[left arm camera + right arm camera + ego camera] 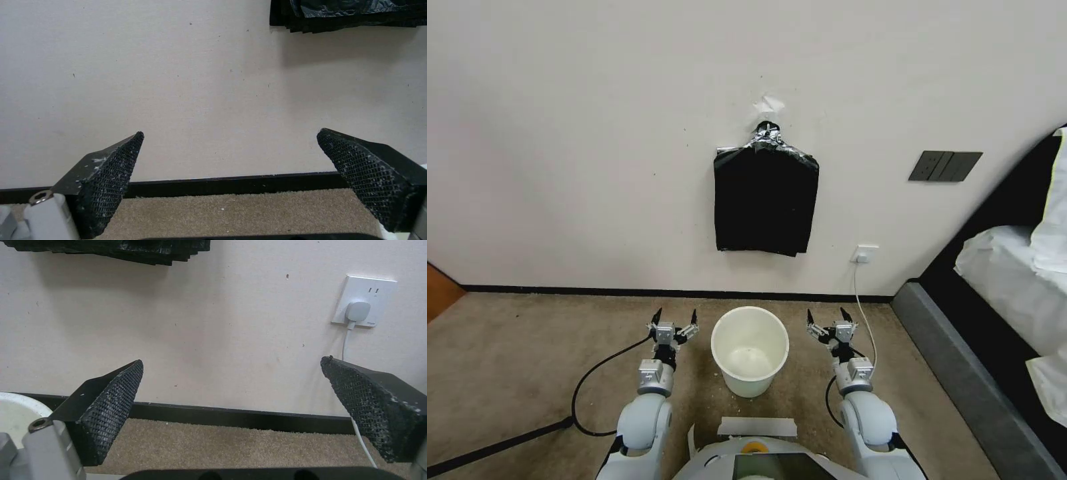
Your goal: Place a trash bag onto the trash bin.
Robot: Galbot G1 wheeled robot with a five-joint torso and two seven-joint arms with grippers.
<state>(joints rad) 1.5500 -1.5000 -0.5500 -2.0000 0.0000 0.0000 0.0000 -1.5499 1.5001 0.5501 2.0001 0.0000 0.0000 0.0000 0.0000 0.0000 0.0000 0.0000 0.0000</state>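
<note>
From the head camera, the trash bin (750, 350) stands unlined on the carpet (527, 353) at about 6 o'clock, just short of the black baseboard (627, 292). The left gripper (674, 319) at its 9 o'clock and the right gripper (830, 316) at its 3 o'clock both hold their jaws spread with nothing between them. At 12 o'clock, well above the bin, a bundle of black bags (766, 203) hangs flat on the wall (560, 133); the single trash bag to fit is presumably its front sheet, though I cannot tell one sheet from the rest. The likely failure is pinching several layers at once, or tearing the thin film off its taped top. A bed (1014, 280) fills 3 o'clock; a strip of tape (758, 427) lies on the floor by the robot's base.

The left wrist camera looks past wide-apart mesh pads (111, 176) at bare wall, with the bundle's lower edge at 1 o'clock.

The right wrist camera shows the same open jaws, the bundle at 11 o'clock and a wall socket (365, 300) at 2 o'clock, whose white cord (356, 426) drops beside the right-hand pad, so a reach could snag it.
</note>
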